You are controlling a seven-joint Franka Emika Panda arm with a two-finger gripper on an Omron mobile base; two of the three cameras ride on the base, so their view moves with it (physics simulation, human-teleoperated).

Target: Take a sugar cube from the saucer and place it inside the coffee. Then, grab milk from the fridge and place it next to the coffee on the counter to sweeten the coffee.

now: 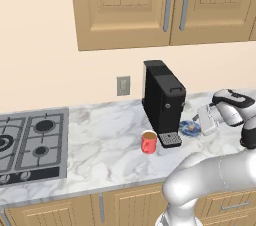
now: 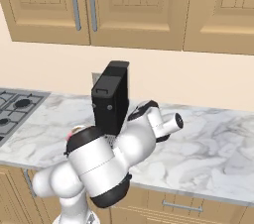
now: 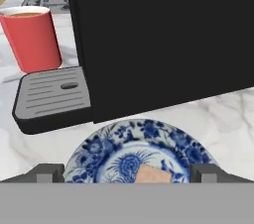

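The coffee, a red mug point(image 1: 149, 141) with brown liquid at its top, stands on the marble counter point(image 1: 110, 145) just left of the black coffee machine's drip tray. The blue patterned saucer point(image 1: 190, 128) lies to the right of that machine. My gripper point(image 1: 202, 123) hovers low beside the saucer and is open. In the hand view its two tips flank the saucer point(image 3: 149, 134), and the pale sugar cube point(image 3: 151, 174) lies on the dish between them, untouched. The mug point(image 3: 32, 39) shows at the upper left there. The milk and the fridge are out of view.
The tall black coffee machine point(image 1: 162, 100) stands right behind the saucer, between it and the mug. A gas hob point(image 1: 32, 142) is set in the counter at the far left. Wooden wall cabinets point(image 1: 150, 5) hang above.
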